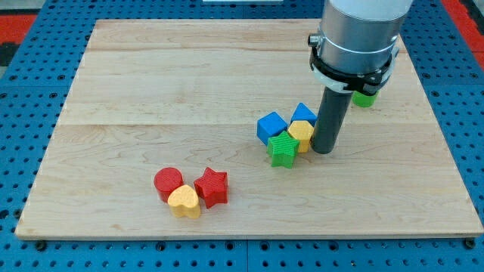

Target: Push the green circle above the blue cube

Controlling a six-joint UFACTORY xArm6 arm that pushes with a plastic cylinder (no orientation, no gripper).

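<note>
My tip (324, 150) rests on the board just to the right of a tight cluster of blocks. The cluster holds a blue cube (271, 126) at the left, a second blue block (304, 114) at the top, a yellow block (302, 134) next to my tip, and a green star (283, 149) at the bottom. The green circle (364, 98) lies to the upper right of my tip, mostly hidden behind the arm body, with only a small part showing.
A red circle (169, 181), a yellow heart (184, 201) and a red star (212, 187) sit together at the lower left of the wooden board (151, 91). A blue pegboard (461, 91) surrounds the board.
</note>
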